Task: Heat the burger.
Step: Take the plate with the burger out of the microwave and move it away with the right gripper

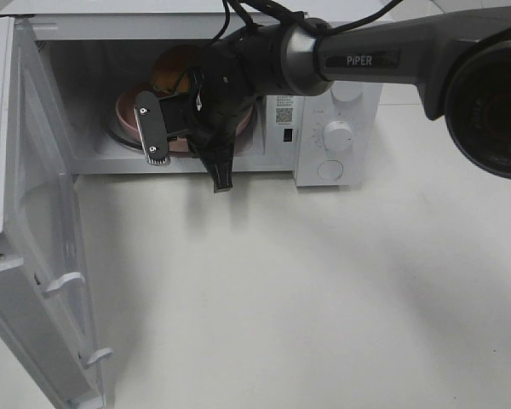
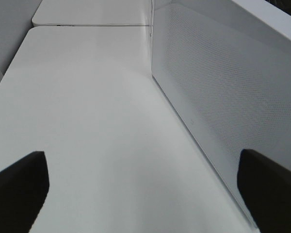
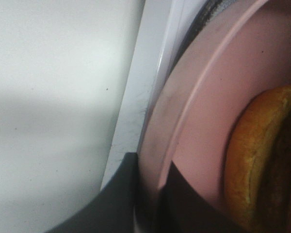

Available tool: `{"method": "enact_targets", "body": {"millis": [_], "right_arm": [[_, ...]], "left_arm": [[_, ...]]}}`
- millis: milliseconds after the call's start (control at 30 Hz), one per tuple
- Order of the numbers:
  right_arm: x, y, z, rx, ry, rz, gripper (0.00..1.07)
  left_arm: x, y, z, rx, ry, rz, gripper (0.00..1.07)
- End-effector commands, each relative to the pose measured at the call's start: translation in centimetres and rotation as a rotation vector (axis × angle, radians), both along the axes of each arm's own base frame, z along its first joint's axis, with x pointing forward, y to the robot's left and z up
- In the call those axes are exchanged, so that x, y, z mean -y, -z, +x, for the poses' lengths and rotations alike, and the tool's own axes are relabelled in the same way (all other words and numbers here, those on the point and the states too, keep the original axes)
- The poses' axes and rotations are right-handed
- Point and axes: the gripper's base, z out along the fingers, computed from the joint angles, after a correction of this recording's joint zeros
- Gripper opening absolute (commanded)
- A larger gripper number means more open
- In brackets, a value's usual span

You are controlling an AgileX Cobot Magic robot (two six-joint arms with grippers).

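Golden-brown and shiny, the burger (image 1: 172, 72) sits on a pink plate (image 1: 126, 115) inside the microwave (image 1: 341, 94), in the upper left of the high view. Most of the burger is hidden behind the right arm (image 1: 358, 58). In the right wrist view, the bun (image 3: 254, 145) fills the lower right of the frame and the plate (image 3: 203, 111) curves around it.

The right tool (image 3: 148, 204) is closed on the rim of the plate, with one dark finger on each side of the rim at the bottom of that frame. The plate lies just past the white sill of the microwave.

The microwave door (image 1: 34, 256) hangs wide open at the left of the high view. Two knobs (image 1: 338, 135) sit on the panel at the right of the oven.

The left tool (image 2: 145, 189) is wide open and holds nothing. Its two dark fingers (image 2: 17, 189) show in the bottom corners of the left wrist view, above the white worktop (image 2: 87, 121), beside a white dotted wall of the microwave.
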Motion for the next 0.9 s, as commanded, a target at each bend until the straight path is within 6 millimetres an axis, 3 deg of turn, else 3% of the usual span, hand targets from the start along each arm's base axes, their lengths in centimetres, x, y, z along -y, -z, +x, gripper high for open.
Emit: {"method": "enact_targets", "body": {"millis": [33, 300, 900], "right_arm": [[-0.5, -1.6, -0.6, 0.024, -0.031, -0.002, 0.00], [0.5, -3.1, -2.1, 0.090, -0.139, -0.044, 0.00], [2.7, -3.7, -5.1, 0.156, -0.200, 0.007, 0.00]], "left_arm": [[0.1, 0.0, -0.2, 0.029, 0.000, -0.010, 1.03], [0.1, 0.0, -0.2, 0.029, 0.000, -0.010, 1.03], [0.1, 0.0, -0.2, 0.029, 0.000, -0.010, 1.03]]}}
